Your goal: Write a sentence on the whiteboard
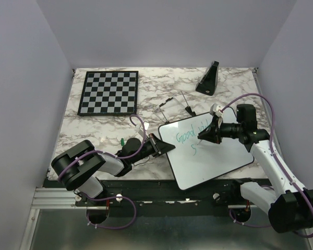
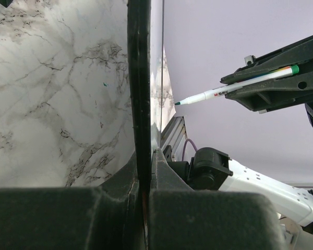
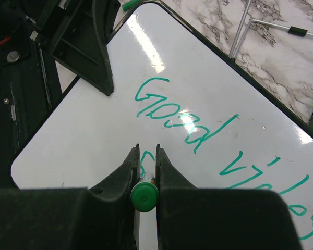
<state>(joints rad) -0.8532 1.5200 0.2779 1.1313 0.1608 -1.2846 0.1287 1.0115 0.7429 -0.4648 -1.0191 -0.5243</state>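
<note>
The whiteboard [image 1: 214, 156] lies tilted on the marble table in front of the arms. My left gripper [image 1: 164, 146] is shut on its left rim; in the left wrist view the black rim [image 2: 139, 94] runs edge-on between the closed jaws [image 2: 145, 161]. My right gripper [image 1: 203, 136] is shut on a green-capped marker [image 3: 145, 197], with the tip just off the board. The sentence [image 3: 188, 120] reads "Good vibes" in teal, and the start of an "S" [image 3: 146, 159] sits just below it at the marker. The marker [image 2: 235, 88] also shows in the left wrist view.
A black-and-white chessboard [image 1: 108, 92] lies at the back left. A black wedge-shaped stand [image 1: 208, 78] is at the back right. Thin metal rods [image 1: 172, 104] lie just behind the whiteboard. A small green cap [image 1: 122, 140] rests beside the left arm.
</note>
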